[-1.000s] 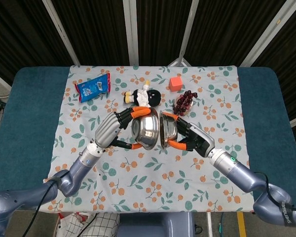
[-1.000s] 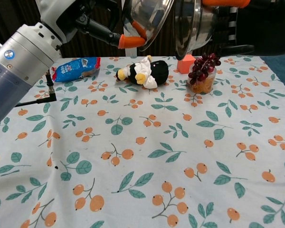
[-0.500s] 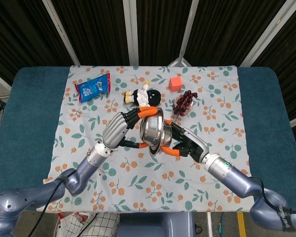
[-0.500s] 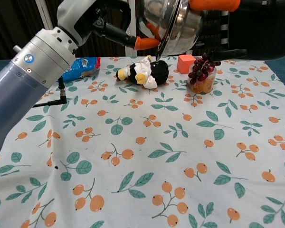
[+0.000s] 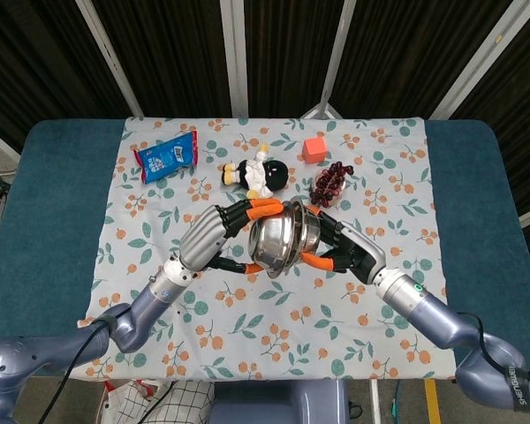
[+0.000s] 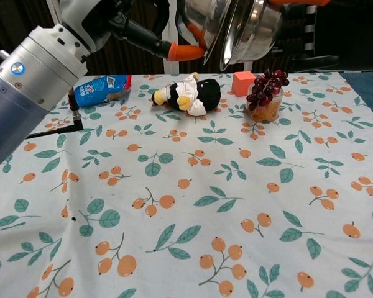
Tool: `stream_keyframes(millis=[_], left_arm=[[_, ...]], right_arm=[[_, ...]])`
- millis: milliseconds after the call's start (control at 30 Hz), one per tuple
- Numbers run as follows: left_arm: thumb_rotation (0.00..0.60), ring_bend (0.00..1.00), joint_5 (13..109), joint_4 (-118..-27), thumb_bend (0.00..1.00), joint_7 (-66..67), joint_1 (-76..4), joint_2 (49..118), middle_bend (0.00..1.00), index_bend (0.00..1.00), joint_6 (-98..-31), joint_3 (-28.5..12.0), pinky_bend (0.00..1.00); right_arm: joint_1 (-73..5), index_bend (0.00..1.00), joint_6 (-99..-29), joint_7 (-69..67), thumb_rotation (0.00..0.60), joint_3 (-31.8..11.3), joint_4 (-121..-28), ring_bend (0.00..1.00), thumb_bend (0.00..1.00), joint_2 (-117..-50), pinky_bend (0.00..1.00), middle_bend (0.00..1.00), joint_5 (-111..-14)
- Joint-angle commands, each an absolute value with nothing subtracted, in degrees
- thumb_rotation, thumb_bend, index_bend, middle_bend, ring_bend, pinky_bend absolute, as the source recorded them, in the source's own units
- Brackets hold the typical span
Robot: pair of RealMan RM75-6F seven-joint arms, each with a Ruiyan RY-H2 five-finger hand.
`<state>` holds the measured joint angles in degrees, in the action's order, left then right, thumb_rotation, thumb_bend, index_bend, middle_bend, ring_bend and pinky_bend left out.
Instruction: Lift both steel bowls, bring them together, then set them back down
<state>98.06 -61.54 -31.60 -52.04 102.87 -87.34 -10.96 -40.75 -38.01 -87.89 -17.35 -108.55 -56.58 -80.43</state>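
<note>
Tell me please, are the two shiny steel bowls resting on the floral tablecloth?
No, both steel bowls hang above the floral tablecloth, gripped by the left hand and right hand.

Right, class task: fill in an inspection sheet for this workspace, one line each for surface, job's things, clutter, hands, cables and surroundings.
Surface: table with a blue top, covered by a floral cloth.
Job's things: two steel bowls, left bowl and right bowl, both lifted off the cloth, tilted, very close together.
Clutter: blue snack packet, doll, red cube, cup with grapes, all at the far side.
Hands: left hand holds the left bowl; right hand holds the right bowl.
Cables: black cable attached to the left arm.
Surroundings: dark curtain with pale poles behind.
</note>
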Motion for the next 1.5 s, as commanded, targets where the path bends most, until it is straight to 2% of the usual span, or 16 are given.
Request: stream_keyframes(millis=[33,500,1100,1500], left_arm=[[0.600,0.51,98.4,-62.3,0.42,-30.9,-51.8,102.2,0.62,0.57,-87.6,-10.6,0.71],[0.600,0.51,98.9,-61.6,0.42,-27.2,-52.4,101.9,0.62,0.57,-86.6,-10.2,0.71],[0.600,0.51,98.4,-58.8,0.42,-27.7,-53.7,104.6,0.62,0.57,-86.2,-10.4,0.71],[0.600,0.51,99.1,-64.8,0.42,-26.4,-52.3,100.7,0.62,0.57,-87.6,-9.6,0.71]], right_arm=[[-40.3,0.95,-38.2,-90.0,0.600,-16.9,-107.4,0.89,0.35,-56.0,1.00,0.83,-82.3],[-40.9,0.95,-39.9,-92.7,0.600,-15.4,-107.8,0.89,0.35,-55.3,1.00,0.83,-86.4],[-42.2,0.95,-41.0,-89.1,0.600,-14.0,-110.6,0.89,0.36,-55.4,1.00,0.83,-85.0],[-41.0,0.95,-42.1,-90.8,0.600,-13.3,-106.9,0.89,0.36,-53.8,1.00,0.83,-84.0]])
